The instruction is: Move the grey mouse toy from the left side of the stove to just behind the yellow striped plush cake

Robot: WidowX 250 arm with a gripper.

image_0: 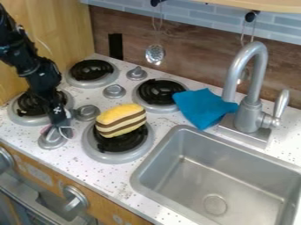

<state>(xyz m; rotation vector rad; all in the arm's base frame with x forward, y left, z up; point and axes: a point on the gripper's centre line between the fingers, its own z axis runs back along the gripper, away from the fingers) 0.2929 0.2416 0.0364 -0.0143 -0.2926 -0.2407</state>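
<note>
Gripper (59, 127) at knob (50, 139), near front edge of surface (108, 176); grip state indeterminable. Yellow striped toy (120, 120) on burner (124, 145), gap to sink (170, 176). Blue cloth (203, 107) beside faucet (249, 115).

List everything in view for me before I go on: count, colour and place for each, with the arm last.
Striped block: one, yellow and brown, on the front-right burner
Cloth: one, blue, on the counter beside the faucet
Burners: four, black coils with grey rims, left of the sink
Countertop knobs: four, grey, around the burners
Front knobs: two, grey, on the front panel
Sink: one, grey, lower right
Faucet: one, grey, behind the sink
Hanging utensils: two, silvery, on black hooks; one partly behind the faucet
Rectangle: one, black, on the wood-look backboard
Arm: one, black, from upper left
Gripper: one, black, at the knob nearest the left front edge; contact unclear
</note>
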